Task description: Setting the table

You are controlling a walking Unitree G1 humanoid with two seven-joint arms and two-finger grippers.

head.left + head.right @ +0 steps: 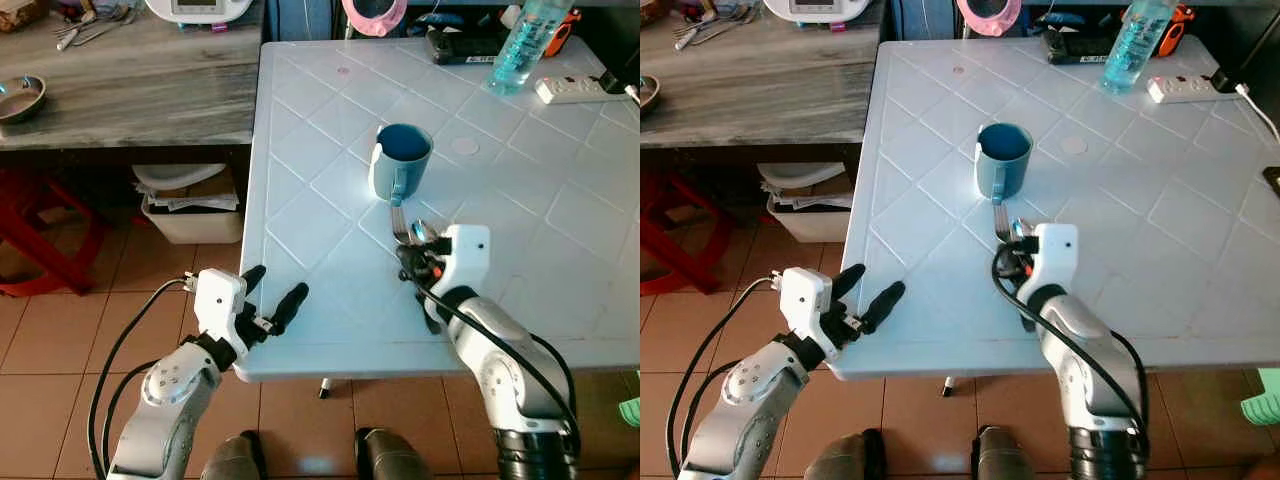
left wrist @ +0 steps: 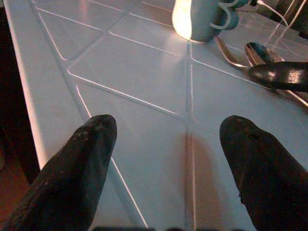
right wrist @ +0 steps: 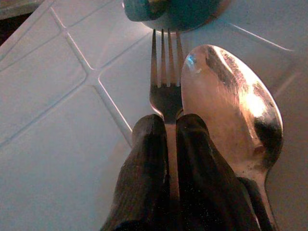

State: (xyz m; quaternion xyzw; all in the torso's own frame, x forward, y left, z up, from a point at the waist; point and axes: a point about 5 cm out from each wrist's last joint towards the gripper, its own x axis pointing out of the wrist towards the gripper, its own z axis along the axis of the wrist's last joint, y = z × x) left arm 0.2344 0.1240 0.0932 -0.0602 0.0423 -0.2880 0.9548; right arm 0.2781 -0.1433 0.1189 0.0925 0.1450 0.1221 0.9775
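I see a white plastic worktop with a glossy surface moulded in a raised diamond grid. On it stands a blue-green mug, cylindrical, glazed, with its handle turned toward me. Just in front of the mug lie a metal fork and a metal spoon, side by side and touching or nearly so, with the fork tines pointing at the base of the mug. The spoon bowl is a polished oval that reflects light, with dark patches on it. My right pincer sits low on the worktop in front of the mug, its two matte black fingers pressed together on the neck of the fork, just below the tines; the spoon lies beside the outer finger. My left pincer hovers at the near left edge of the worktop, its two rough black fingers spread wide apart, holding nothing. At the far edge of the worktop I see a clear plastic bottle with a blue tint, and beside it a white power strip. To the left stands a grey wood-grain counter.
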